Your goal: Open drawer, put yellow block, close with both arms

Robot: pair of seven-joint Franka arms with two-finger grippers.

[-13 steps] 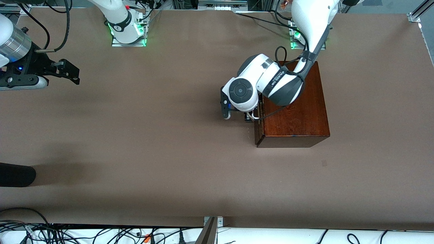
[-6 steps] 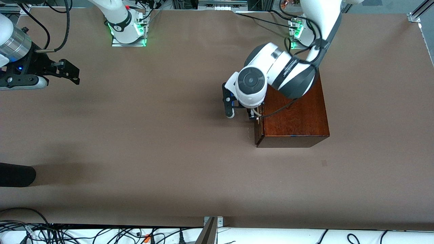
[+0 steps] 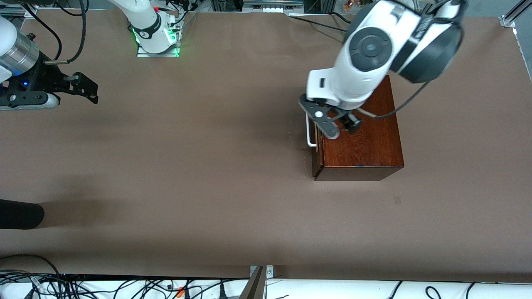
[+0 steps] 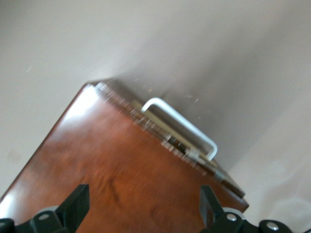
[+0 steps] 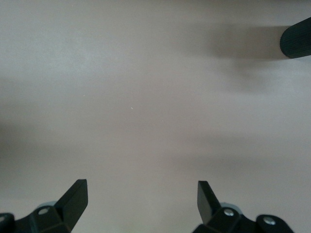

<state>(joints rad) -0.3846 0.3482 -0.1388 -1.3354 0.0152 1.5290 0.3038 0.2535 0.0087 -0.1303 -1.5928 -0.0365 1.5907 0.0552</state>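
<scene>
The dark reddish-brown wooden box stands toward the left arm's end of the table. Its drawer sits flush in the box, with the white bar handle free. My left gripper is open and empty in the air over the box top, beside the drawer edge. In the left wrist view its gripper hangs over the wood with the handle ahead. My right gripper waits open and empty at the right arm's end, over bare table. The yellow block is out of view.
A black rounded object lies at the table edge at the right arm's end, nearer the front camera; it also shows in the right wrist view. Brown tabletop stretches between the arms. Cables lie along the front edge.
My left arm has risen and drawn back from the drawer handle toward its base; its gripper now hangs over the box top and the handle is uncovered. The right arm has not moved.
</scene>
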